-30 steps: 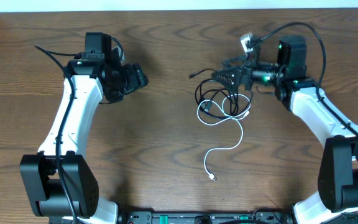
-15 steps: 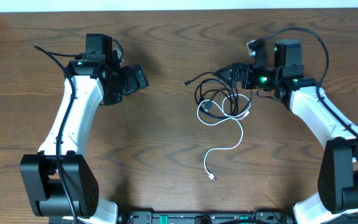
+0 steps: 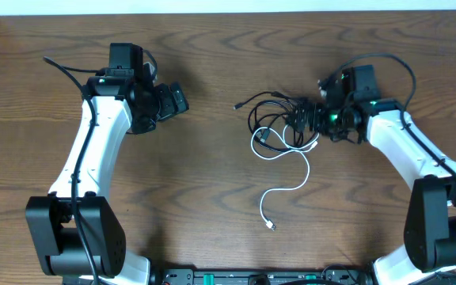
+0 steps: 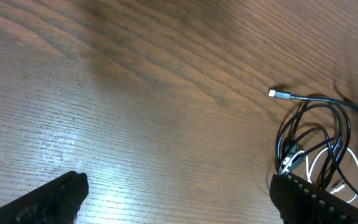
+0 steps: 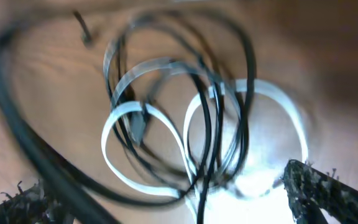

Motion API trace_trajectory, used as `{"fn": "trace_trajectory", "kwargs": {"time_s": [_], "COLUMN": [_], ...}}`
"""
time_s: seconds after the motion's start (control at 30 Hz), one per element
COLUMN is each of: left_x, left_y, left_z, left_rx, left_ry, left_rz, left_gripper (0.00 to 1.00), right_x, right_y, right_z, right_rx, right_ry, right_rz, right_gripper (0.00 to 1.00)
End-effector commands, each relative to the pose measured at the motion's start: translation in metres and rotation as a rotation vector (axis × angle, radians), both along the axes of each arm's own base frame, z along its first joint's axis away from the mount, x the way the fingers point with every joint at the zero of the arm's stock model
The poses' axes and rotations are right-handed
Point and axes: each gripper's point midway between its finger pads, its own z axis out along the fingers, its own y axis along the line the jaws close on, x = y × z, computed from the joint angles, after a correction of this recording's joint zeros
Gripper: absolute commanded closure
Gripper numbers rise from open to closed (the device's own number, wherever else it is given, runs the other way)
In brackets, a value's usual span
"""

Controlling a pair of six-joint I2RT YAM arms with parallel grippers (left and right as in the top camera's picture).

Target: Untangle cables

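White cable [image 3: 306, 170] lay with its plug end nearest my base on the wooden table [image 3: 212, 198], then curled up into loops tangled with the black cable [image 3: 250, 120] past the table's middle. My right claw [image 3: 300, 119] hung over that tangle, fingers spread wide to either side of the loops, gripping nothing. My left claw [image 3: 177, 98] stood equally wide and empty, well apart from both cables.

Black cable [image 3: 250, 120] and white cable [image 3: 291, 188] on dark brown, wavy-grained wooden table [image 3: 212, 198]; left arm [image 3: 93, 150] and right arm [image 3: 406, 146] white, black-jointed.
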Motion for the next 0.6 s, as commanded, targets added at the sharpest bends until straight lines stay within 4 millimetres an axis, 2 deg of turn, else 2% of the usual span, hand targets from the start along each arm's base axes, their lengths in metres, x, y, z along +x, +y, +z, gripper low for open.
{"fn": "trace_trajectory", "kwargs": {"time_s": [0.0,0.13,0.27,0.47,0.57], "left_x": [-0.003,-0.003,-0.003,-0.003,-0.003], "left_y": [0.003,0.003,0.003,0.003,0.003], "left_z": [-0.006,-0.006,-0.006,-0.006,-0.006], "left_rx": [0.014,0.014,0.014,0.014,0.014], "left_ry": [0.018,0.018,0.018,0.018,0.018], "left_rz": [0.005,0.005,0.005,0.005,0.005], "left_gripper": [0.02,0.02,0.02,0.02,0.02], "right_x": [-0.019,-0.035,-0.043,-0.043,-0.041], "right_y": [0.014,0.039,0.079,0.135,0.150], "right_z": [-0.002,-0.002,0.009,0.028,0.036], "right_rx": [-0.019,-0.010,0.065,0.126,0.143], "right_ry": [0.042,0.062,0.011,-0.154,-0.226], "right_rz": [0.053,0.128,0.236,0.370,0.417], "right_gripper": [0.01,0.01,0.01,0.01,0.01]}}
